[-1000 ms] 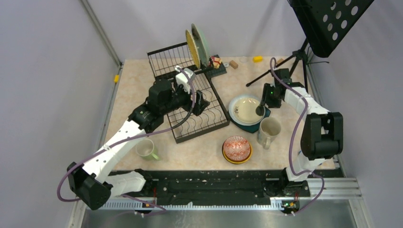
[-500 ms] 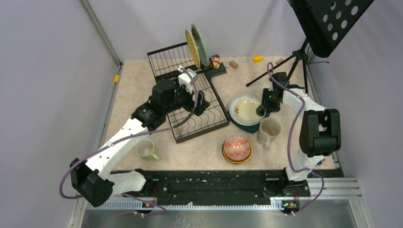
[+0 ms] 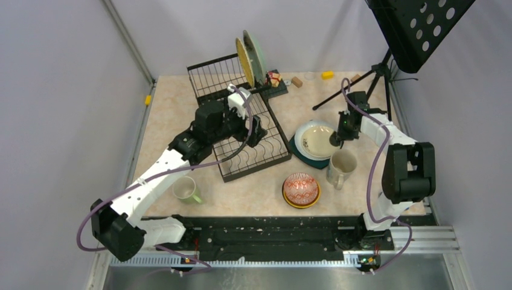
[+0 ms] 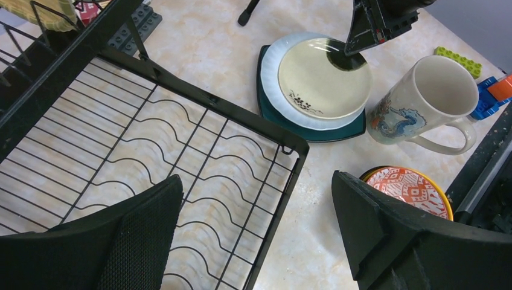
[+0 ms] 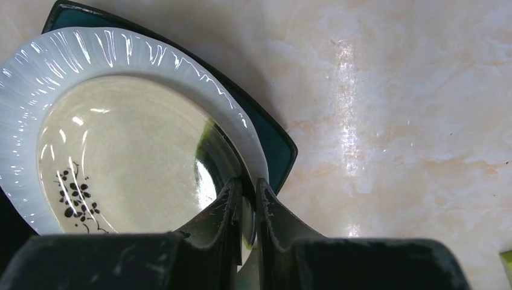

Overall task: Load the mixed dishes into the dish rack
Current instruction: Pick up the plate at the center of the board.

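The right tool [image 5: 247, 188] grips the rim of the cream round flower-sprig plate [image 5: 121, 151], stacked on the worktop [image 5: 392, 121] beside the black wire dish rack [image 4: 205, 99]. The left tool [image 4: 255, 181] gapes above the rack. The next move is probably to lift the plate and stand it in a slot.

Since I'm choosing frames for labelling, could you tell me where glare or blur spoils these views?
Right wrist: glare streaks the tabletop and the rim of the white plate; the right gripper looks soft close to the lens. Left wrist: sharp, though the dark left gripper fills the foreground. Top external: even light, soft shadows.

White arms [image 3: 151, 179] w/ blk joints [image 3: 410, 172], purple cables [image 3: 375, 158], blk fingers [image 5: 218, 214].
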Controlling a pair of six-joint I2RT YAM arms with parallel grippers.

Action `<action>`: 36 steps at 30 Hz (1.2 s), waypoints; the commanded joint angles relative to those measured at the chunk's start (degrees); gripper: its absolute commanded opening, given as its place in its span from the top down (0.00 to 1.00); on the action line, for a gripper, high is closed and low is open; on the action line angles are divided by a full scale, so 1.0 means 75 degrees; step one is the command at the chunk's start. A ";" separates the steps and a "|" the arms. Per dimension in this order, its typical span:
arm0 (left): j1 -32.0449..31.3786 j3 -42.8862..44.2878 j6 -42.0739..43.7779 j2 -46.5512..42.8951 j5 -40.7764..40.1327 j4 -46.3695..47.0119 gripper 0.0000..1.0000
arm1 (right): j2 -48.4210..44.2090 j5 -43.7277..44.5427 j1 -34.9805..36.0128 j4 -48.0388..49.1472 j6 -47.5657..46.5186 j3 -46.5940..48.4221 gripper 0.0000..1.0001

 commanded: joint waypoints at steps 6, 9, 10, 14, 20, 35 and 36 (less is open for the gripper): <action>-0.0022 0.0524 0.0065 0.0812 0.0814 0.0370 0.04 | -0.0610 -0.0173 -0.0015 0.0271 0.0007 0.0029 0.96; -0.0357 0.0705 0.0057 0.1323 0.0889 0.0640 0.04 | -0.0768 -0.0501 -0.0018 0.0413 0.0082 -0.0034 0.98; -0.0515 0.0792 0.0093 0.1630 0.0927 0.0731 0.04 | -0.0809 -0.0622 -0.0019 0.0477 0.0109 -0.0072 1.00; -0.0769 0.1461 -0.0058 0.2771 0.1185 0.0890 0.04 | -0.0955 -0.1019 -0.0019 0.0708 0.0322 -0.0242 1.00; -0.0810 0.3030 -0.0555 0.4698 0.1519 0.0719 0.04 | -0.1323 -0.1023 -0.0019 0.1090 0.0619 -0.0704 1.00; -0.0794 0.5544 -0.1267 0.7534 0.1475 -0.0498 0.05 | -0.2459 -0.1559 -0.0011 0.2512 0.0918 -0.1956 1.00; -0.0788 0.5573 -0.1288 0.7580 0.1512 -0.0519 0.05 | -0.2565 -0.1631 -0.0015 0.2782 0.0927 -0.2104 1.00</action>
